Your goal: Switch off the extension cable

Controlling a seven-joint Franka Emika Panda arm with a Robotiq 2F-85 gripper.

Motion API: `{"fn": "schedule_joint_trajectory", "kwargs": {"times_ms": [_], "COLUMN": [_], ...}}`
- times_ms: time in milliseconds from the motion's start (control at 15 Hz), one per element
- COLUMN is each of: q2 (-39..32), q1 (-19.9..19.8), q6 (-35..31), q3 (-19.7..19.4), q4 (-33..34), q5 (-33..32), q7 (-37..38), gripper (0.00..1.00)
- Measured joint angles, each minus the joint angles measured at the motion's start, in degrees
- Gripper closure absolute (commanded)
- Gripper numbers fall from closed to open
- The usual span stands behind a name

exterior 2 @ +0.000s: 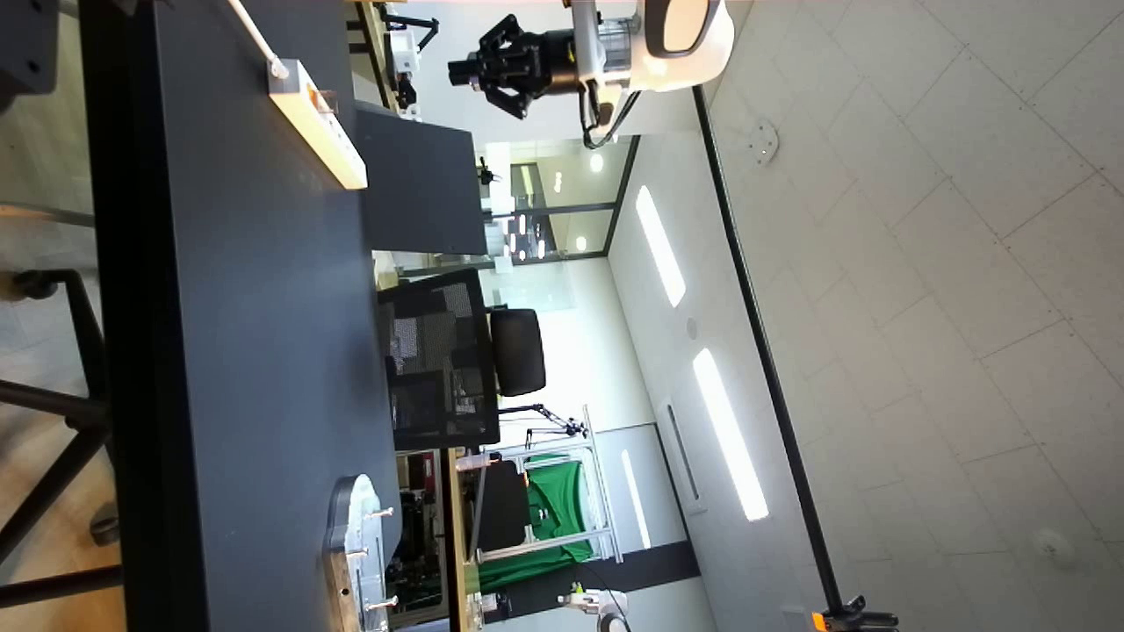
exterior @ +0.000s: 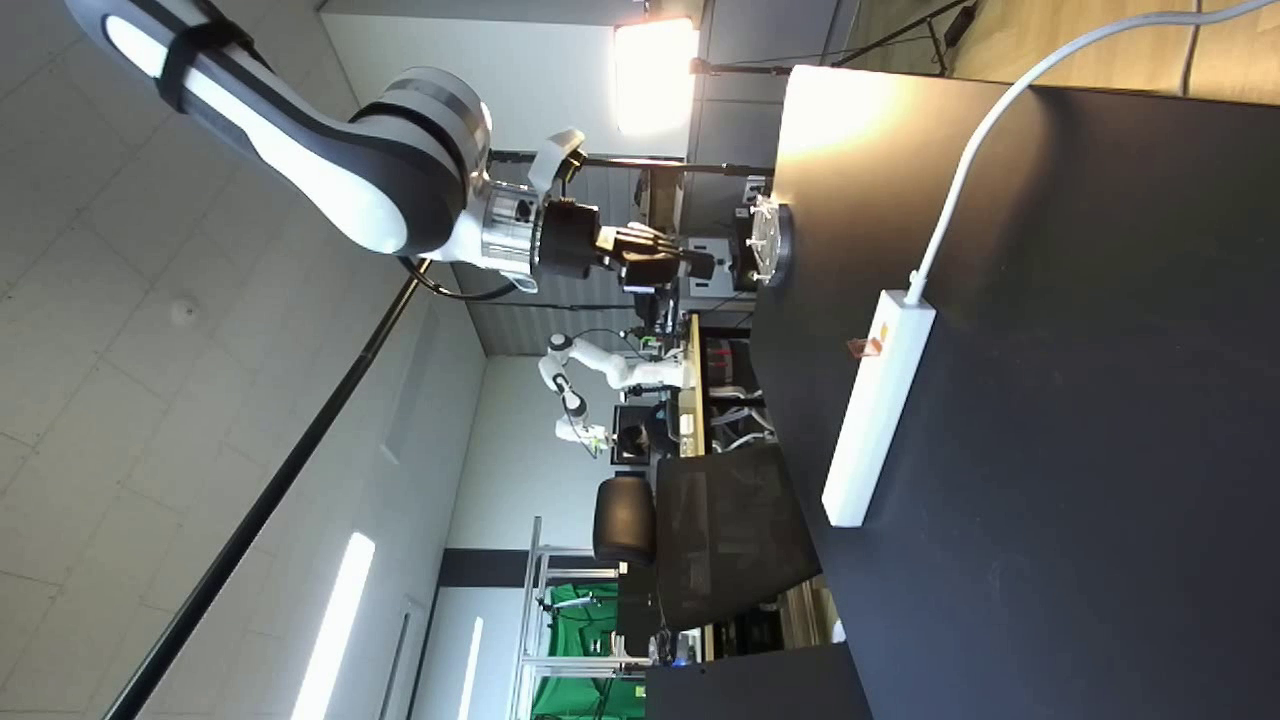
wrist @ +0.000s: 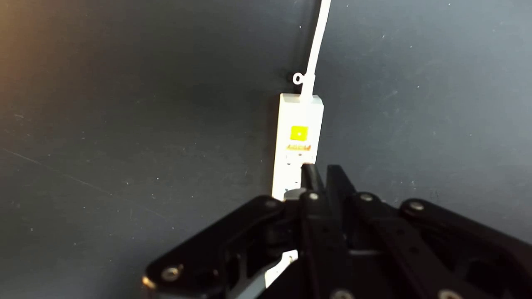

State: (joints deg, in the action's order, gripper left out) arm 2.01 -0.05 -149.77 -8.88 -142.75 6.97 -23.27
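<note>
The extension cable (exterior: 880, 410) is observed lying flat on the dark tabletop (exterior: 1080, 480), between the edge beyond which the mesh-backed chair (exterior 2: 439, 369) is placed and the opposite edge, well apart from the corner near which the pegged stand (exterior 2: 364, 518) is set. Its long axis is laid crosswise: the plain end is pointed toward the chair-side edge, while the end fitted with the white cord (wrist: 317, 41) is turned toward the opposite edge, past which the cord is led. The switch (wrist: 299, 133) is located near the cord end and is seen as bright yellow in the wrist view; whether it is on cannot be told. Relative to the gripper (wrist: 321, 169), the extension cable is positioned below and well apart: in both exterior views the gripper is held high and pointed downward. Its opening is narrow, the fingertips (wrist: 309, 176) being brought nearly together with a slim gap left between them. In the wrist view the switch and cord end are extended beyond the fingertips, the right margin of the white body is overlapped by one fingertip, and much of the plain half is hidden behind the gripper.
</note>
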Motion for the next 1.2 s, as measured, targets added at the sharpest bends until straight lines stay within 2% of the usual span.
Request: {"fn": "schedule_joint_trajectory", "kwargs": {"times_ms": [267, 333, 400, 667, 1200], "q2": [0.00, 0.00, 0.00, -1.11, -16.36], "q1": [0.00, 0.00, 0.00, -0.80, -2.93], "q6": [0.00, 0.00, 0.00, -0.53, 1.26], "q3": [0.00, 0.00, 0.00, 1.04, 4.68], "q4": [0.04, 0.04, 0.04, 0.78, 13.18], "q5": [0.00, 0.00, 0.00, 0.29, 3.20], "q7": [0.00, 0.00, 0.00, 0.03, 1.51], "gripper": [0.88, 0.97, 0.99, 1.00, 1.00]}}
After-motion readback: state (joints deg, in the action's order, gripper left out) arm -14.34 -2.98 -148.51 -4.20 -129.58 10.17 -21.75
